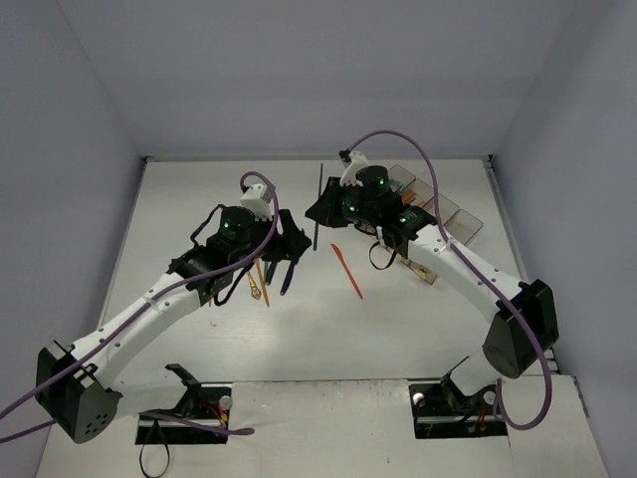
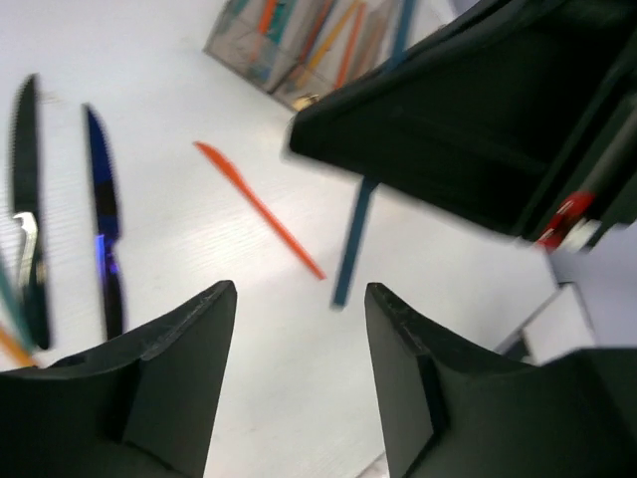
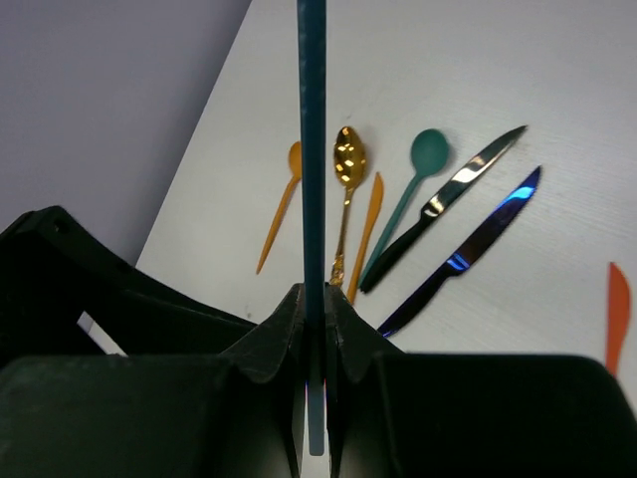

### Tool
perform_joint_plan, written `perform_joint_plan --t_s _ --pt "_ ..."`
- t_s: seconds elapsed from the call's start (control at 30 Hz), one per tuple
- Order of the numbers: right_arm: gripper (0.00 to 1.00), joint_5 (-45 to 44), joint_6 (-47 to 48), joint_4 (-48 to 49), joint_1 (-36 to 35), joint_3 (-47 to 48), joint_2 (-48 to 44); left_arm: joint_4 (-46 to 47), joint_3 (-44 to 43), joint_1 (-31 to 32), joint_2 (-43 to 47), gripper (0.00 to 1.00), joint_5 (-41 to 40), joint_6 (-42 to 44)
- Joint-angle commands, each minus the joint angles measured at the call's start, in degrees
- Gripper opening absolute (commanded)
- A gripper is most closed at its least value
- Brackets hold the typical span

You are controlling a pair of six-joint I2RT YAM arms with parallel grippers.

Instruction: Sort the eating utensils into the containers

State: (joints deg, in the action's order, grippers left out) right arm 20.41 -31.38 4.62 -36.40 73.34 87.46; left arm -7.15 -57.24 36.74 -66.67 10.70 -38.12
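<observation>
Our right gripper (image 3: pixel 314 299) clamps the teal utensil (image 3: pixel 312 149), bound, we reckon, for the containers (image 1: pixel 460 217) at three o'clock; left gripper (image 2: pixel 299 329) half-open, empty.

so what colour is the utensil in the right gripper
Teal. The utensil shows best in the right wrist view, clamped in the right gripper.

Table (image 1: pixel 299 339): white, matt, flat top, with faint fine ribbing visible in the wrist views.
Back wall (image 1: pixel 318 70): plain pale lavender-grey panel, upright behind the table's far edge.
Left wall (image 1: pixel 60 149), right wall (image 1: pixel 587 149): matching pale panels, flanking the table on either side.
Dark strip (image 1: pixel 229 157): thin, running along the join between table and back wall.
Near-edge board (image 1: pixel 328 428): brighter white, lying at the table's near edge.
</observation>
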Motion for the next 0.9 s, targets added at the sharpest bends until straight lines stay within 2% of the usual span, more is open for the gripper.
perform_joint_plan --t_s 0.0,0.13,0.3,0.43,0.57,0.87 --pt "0.00 -7.7 -0.1 3.9 4.9 -0.7 -1.4 -6.8 -2.9 -0.5 3.0 0.68 -11.1 3.8" --pt "0.00 -12.8 -1.0 3.4 11.2 -2.1 -0.6 -15.1 -2.9 -2.1 6.9 0.87 -19.7 6.2" --pt "0.00 -19.0 -2.0 1.7 19.8 -1.8 2.8 -22.0 -2.1 -6.2 13.4 0.97 -26.7 11.6" --pt "0.00 -23.4 -3.1 1.5 24.8 -0.5 6.7 -25.1 -1.0 -10.2 18.3 0.97 -30.8 16.8" --pt "0.00 -23.7 -4.4 1.5 28.4 1.1 11.7 -26.1 0.9 -13.0 22.7 0.97 -33.6 20.7" --pt "0.01 -22.7 -7.9 1.5 29.4 4.4 21.3 -26.1 8.8 -13.7 29.1 0.97 -35.5 20.6"
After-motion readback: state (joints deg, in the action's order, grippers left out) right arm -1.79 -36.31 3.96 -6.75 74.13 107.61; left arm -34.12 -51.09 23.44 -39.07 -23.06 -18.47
